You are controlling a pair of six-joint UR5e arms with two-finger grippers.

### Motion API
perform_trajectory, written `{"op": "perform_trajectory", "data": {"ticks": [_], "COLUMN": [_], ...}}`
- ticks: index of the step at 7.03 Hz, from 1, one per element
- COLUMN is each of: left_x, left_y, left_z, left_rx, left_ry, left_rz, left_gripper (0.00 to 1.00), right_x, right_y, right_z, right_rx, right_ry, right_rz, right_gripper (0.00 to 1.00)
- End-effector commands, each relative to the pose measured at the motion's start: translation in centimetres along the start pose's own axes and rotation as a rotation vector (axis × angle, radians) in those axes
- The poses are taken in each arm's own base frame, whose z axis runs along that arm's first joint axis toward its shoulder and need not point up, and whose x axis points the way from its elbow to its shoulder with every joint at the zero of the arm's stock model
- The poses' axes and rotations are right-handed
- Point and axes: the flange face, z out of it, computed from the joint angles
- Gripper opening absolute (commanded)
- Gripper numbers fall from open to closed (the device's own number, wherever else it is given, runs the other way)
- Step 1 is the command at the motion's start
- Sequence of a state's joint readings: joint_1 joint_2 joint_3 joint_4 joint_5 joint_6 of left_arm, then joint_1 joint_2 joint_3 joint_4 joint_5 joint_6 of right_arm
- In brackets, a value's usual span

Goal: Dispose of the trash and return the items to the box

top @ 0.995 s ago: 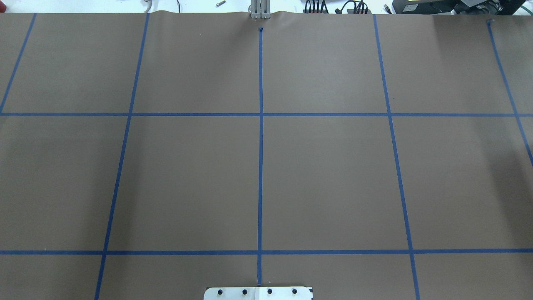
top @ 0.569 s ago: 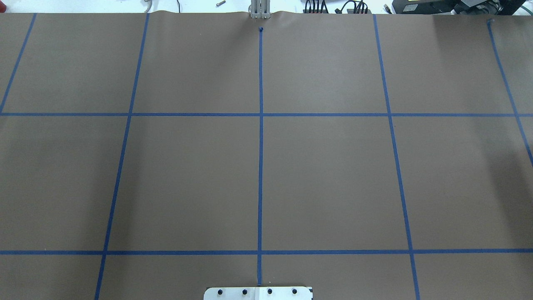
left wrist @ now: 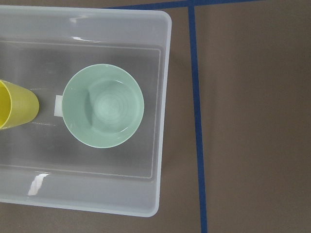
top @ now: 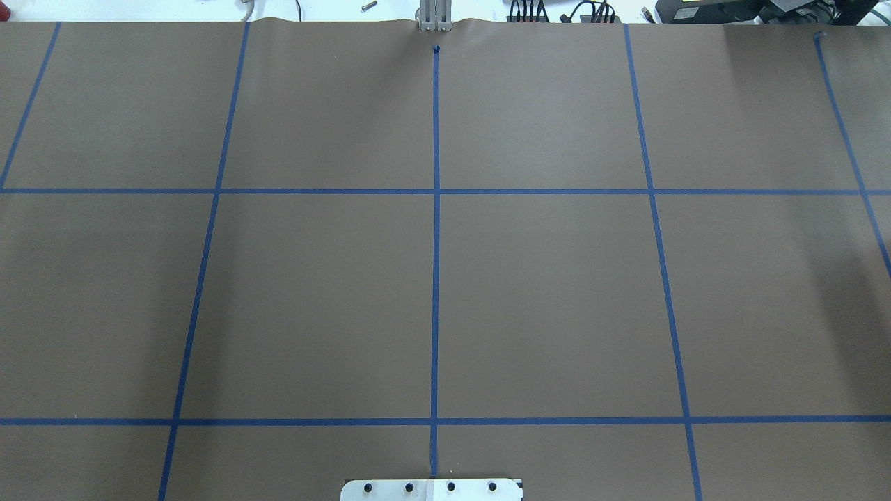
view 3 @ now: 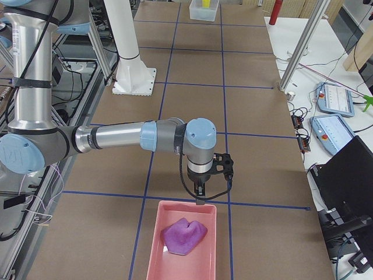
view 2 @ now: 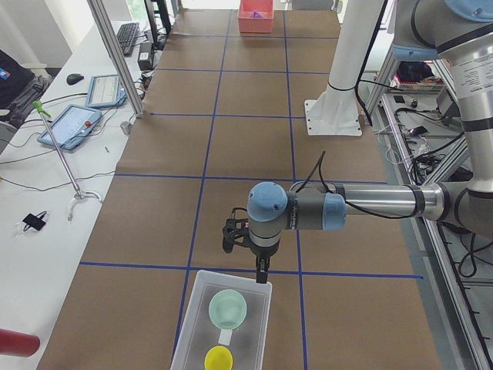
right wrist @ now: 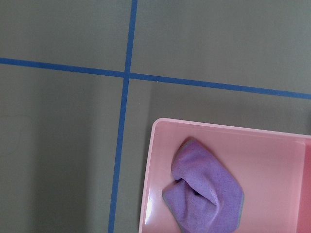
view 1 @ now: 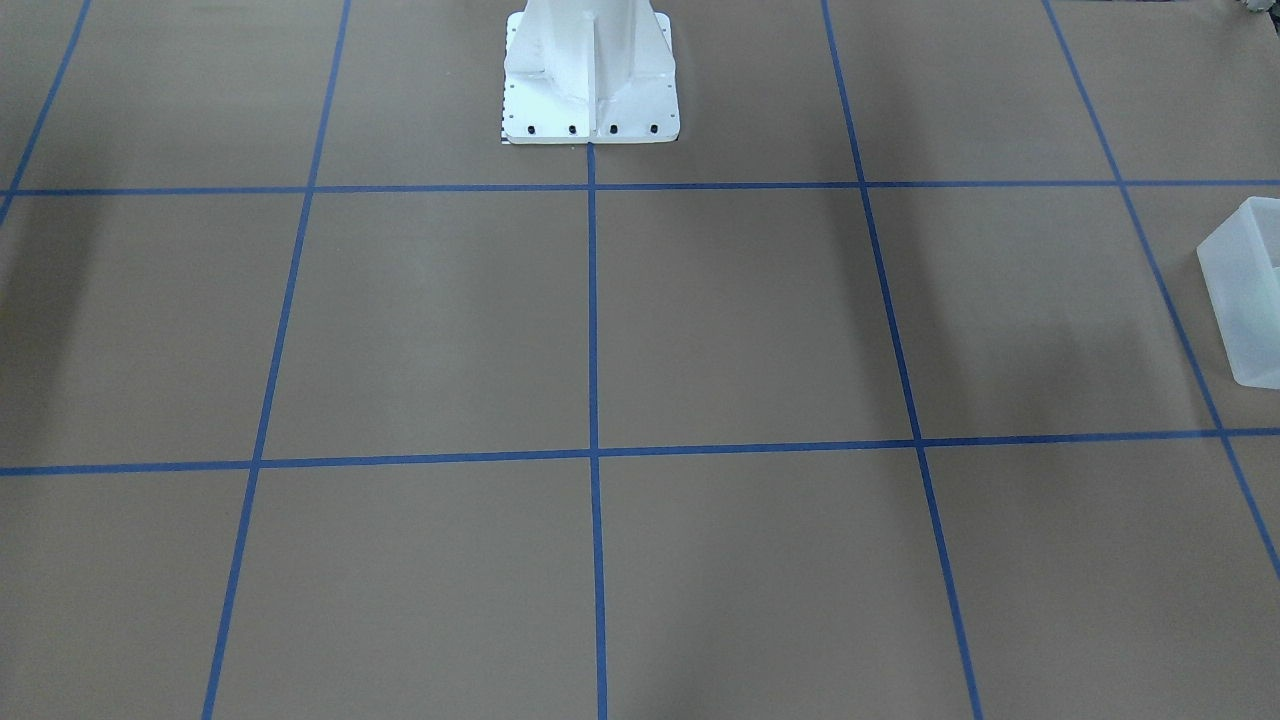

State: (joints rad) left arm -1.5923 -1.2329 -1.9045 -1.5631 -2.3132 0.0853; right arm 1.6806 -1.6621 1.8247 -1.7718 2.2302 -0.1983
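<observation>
Table [top: 557, 292]: brown paper gridded with blue tape; in the overhead view it looks exactly as it did a second ago, nothing shifted.
Robot base [view 1: 590, 80]: white pedestal bolted at the table's robot-side edge.
Left arm [view 2: 370, 204]: stretched out level over the table's left end, wrist above the near rim of the box.
Right arm [view 3: 116, 137]: stretched out level over the right end, wrist above the rim of the pink tray.
Box [left wrist: 164, 73]: frosted tub at the table's left end, holding both items.
Pink tray [right wrist: 150, 184]: at the right end, a crumpled purple cloth [right wrist: 204, 194] inside.
Bowl [left wrist: 104, 106]: mint green, upright on the box floor, near the cup.
Cup [left wrist: 17, 109]: yellow, upright in the box.
Left gripper [view 2: 263, 271]: points down just over the box rim; its opening cannot be told, nothing seen in it.
Right gripper [view 3: 200, 197]: points down over the tray rim; opening likewise cannot be told.
</observation>
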Motion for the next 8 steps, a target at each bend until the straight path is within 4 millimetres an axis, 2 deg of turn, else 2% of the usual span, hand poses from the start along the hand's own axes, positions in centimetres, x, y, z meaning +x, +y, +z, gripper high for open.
{"op": "perform_trajectory", "data": {"ticks": [1, 8], "left_x": [-0.08, -0.42], "left_y": [0.34, 0.68], "left_z": [0.2, 0.33], "left_rx": [-0.006, -0.012], "left_ry": [0.0, -0.016], "left_rz": [-0.003, -0.009], "left_gripper": [0.98, 0.98], "right_x": [-0.04, -0.27], "right_y": [0.02, -0.02], "right_z": [0.02, -0.37], "right_rx": [0.0, 0.008], "right_ry": [0.0, 0.0], "right_rz": [-0.002, -0.006], "right_gripper": [1.0, 1.0]}}
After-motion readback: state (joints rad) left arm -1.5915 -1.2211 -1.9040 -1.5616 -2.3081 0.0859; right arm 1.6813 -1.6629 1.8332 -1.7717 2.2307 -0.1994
